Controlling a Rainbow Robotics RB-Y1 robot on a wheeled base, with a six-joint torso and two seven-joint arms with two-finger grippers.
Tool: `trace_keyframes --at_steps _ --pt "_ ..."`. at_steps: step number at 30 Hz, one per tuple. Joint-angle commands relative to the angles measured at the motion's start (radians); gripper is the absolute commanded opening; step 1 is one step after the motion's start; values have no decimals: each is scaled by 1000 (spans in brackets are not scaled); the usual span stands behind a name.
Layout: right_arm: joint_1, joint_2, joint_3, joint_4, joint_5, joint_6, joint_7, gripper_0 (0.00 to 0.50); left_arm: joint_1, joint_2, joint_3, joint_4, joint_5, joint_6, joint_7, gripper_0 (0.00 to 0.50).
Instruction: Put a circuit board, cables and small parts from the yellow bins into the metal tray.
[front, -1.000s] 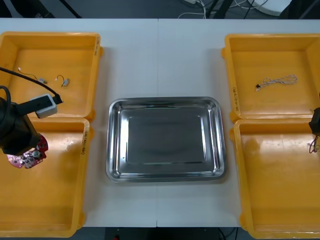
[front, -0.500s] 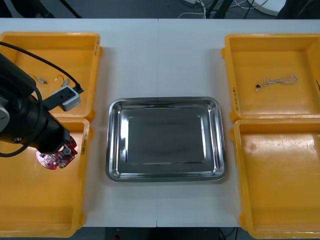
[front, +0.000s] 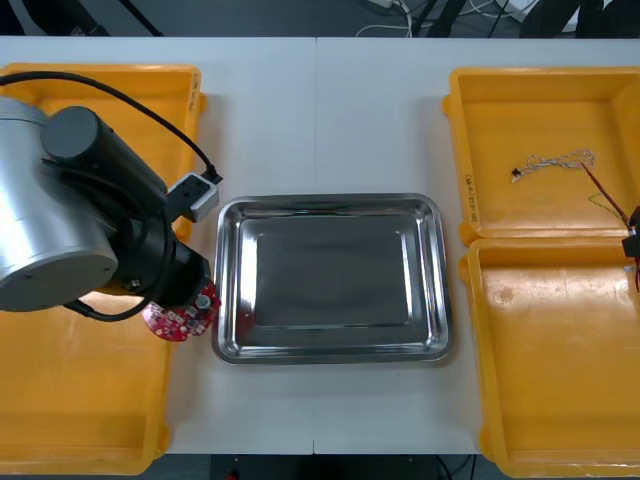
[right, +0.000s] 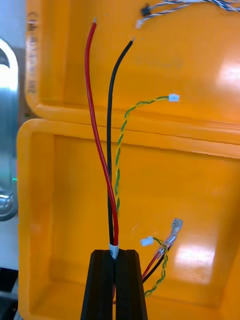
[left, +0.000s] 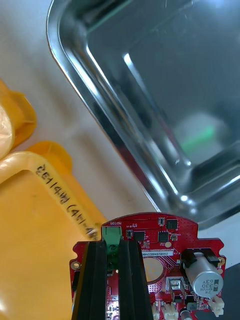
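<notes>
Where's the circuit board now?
Front view, left side: circuit board, held by the left gripper, over the gap between near-left yellow bin and metal tray.

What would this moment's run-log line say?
left gripper: shut on circuit board, beside metal tray's left rim | right gripper: shut on cables, above right near yellow bin

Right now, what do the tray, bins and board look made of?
Tray: metal, likely stainless steel; polished, mirror reflections. Bins: probably moulded plastic; glossy yellow, rounded rims. Board, in the left end effector beside the tray: red-coated laminate, it seems, with soldered chips. Right end effector holds cables over the right bins.
</notes>
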Motion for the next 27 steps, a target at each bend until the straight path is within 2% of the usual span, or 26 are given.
trace_keyframes --at_steps 1,7,15,21,27 --pt "-64 -39 31 -16 -20 4 89 0 -71 -54 -70 -29 -50 1 50 0" --pt "-106 -39 124 -50 1 4 181 0 -86 -96 -159 -11 -124 -56 142 0" --pt "-132 -39 207 -82 -7 4 194 0 -91 -151 -255 49 -217 -97 182 0" --pt "-135 -39 236 -85 -43 4 206 0 -91 -159 -297 78 -237 -143 234 0" --pt "-147 -39 276 -96 -42 4 218 0 -89 -159 -333 94 -269 -197 271 0"
